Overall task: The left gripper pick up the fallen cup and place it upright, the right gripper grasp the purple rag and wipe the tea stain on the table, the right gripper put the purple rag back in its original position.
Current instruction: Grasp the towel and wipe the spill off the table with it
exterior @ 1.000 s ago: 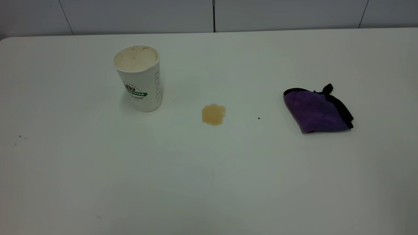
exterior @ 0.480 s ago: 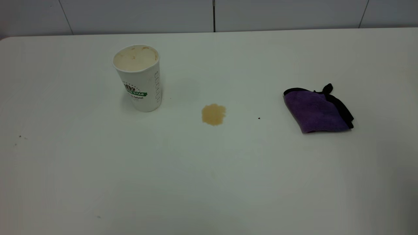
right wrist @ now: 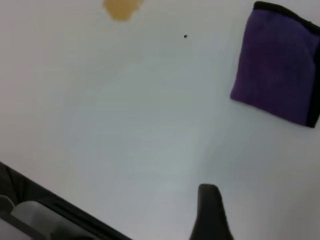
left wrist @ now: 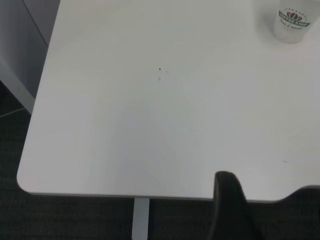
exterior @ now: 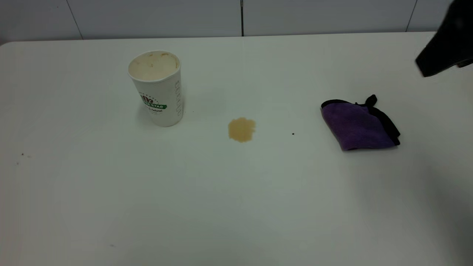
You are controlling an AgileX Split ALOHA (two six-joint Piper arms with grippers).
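The cup [exterior: 157, 88] stands upright on the table [exterior: 236, 203] at the left, white with a green banner, also seen far off in the left wrist view [left wrist: 295, 20]. The tea stain [exterior: 241, 129] is a tan blotch mid-table, showing too in the right wrist view [right wrist: 121, 8]. The purple rag [exterior: 356, 125] lies folded to the right, untouched [right wrist: 280, 65]. My right arm [exterior: 447, 44] hangs as a black shape above and behind the rag. Only a dark part of my right gripper [right wrist: 210, 212] shows, short of the rag. My left gripper [left wrist: 227, 210] is back over the table's edge, far from the cup.
A tiny black speck [exterior: 293, 133] lies between the stain and the rag. A grey panelled wall [exterior: 236, 16] runs behind the table. The left wrist view shows the table's rounded corner [left wrist: 25, 182], a table leg [left wrist: 141, 217] and dark floor beyond.
The black right arm has come into the exterior view at the upper right. The cup, the stain and the rag have not moved.
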